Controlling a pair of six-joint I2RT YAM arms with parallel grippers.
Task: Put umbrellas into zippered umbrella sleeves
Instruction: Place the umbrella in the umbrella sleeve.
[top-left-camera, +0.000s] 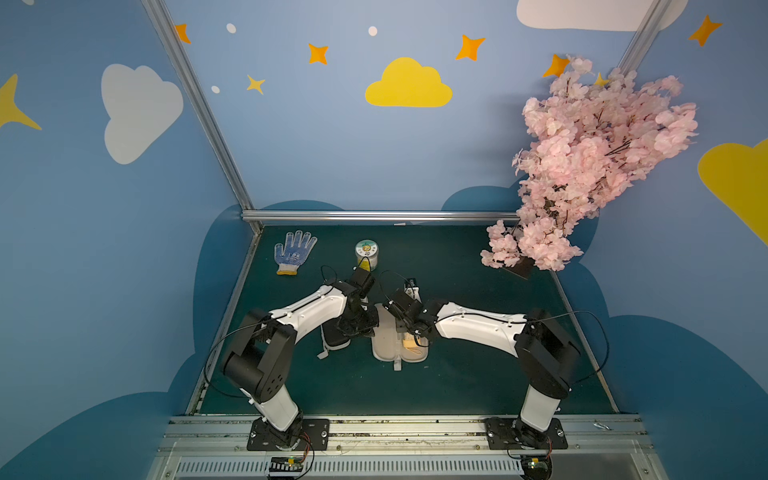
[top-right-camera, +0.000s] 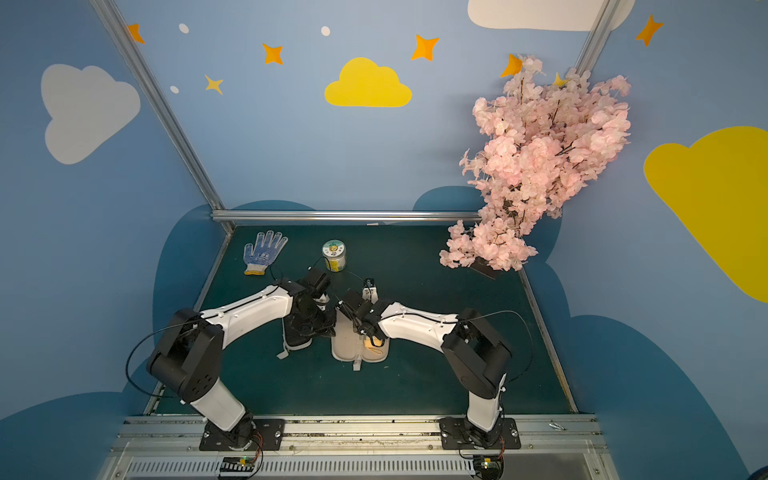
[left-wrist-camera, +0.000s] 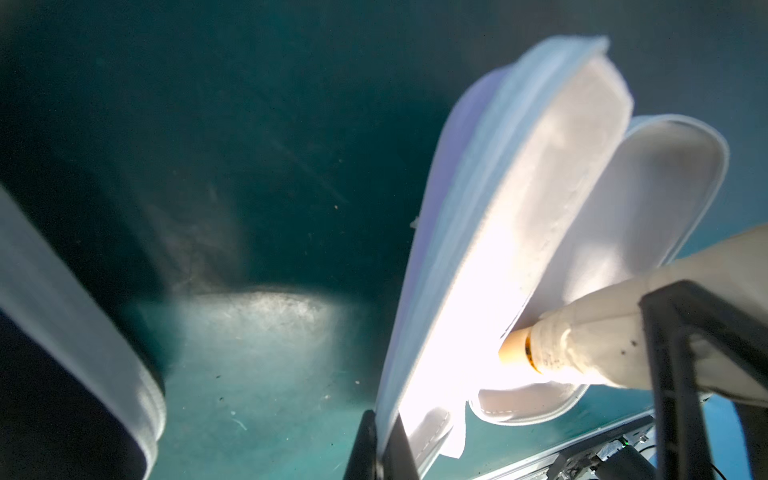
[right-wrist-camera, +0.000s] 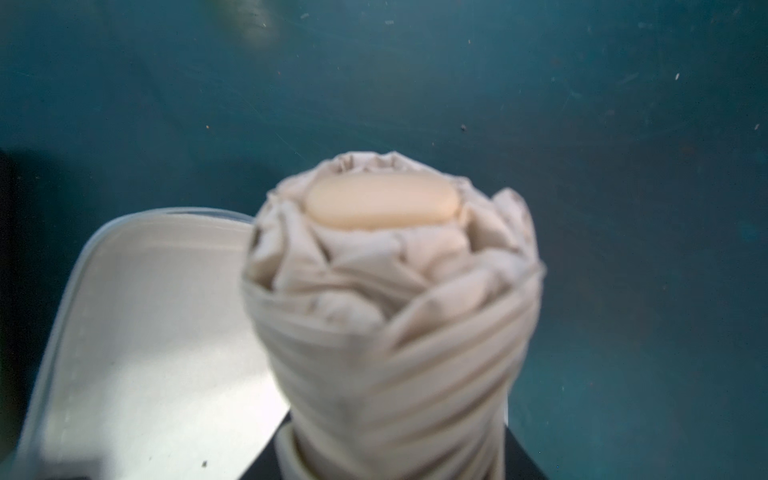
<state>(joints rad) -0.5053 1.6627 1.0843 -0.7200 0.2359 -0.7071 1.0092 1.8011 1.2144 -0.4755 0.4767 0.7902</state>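
Front rail (top-left-camera: 399, 430) is anchoring both arms; left gripper (left-wrist-camera: 380, 451) is pinching fully shut on the edge of the lilac sleeve (left-wrist-camera: 540, 187), tilting that half up so the lining's showing. Right gripper (top-left-camera: 415, 330), jaws partway apart, is gripping the beige umbrella (right-wrist-camera: 395, 311) and pointing it into the open sleeve, I'd guess for dropping in
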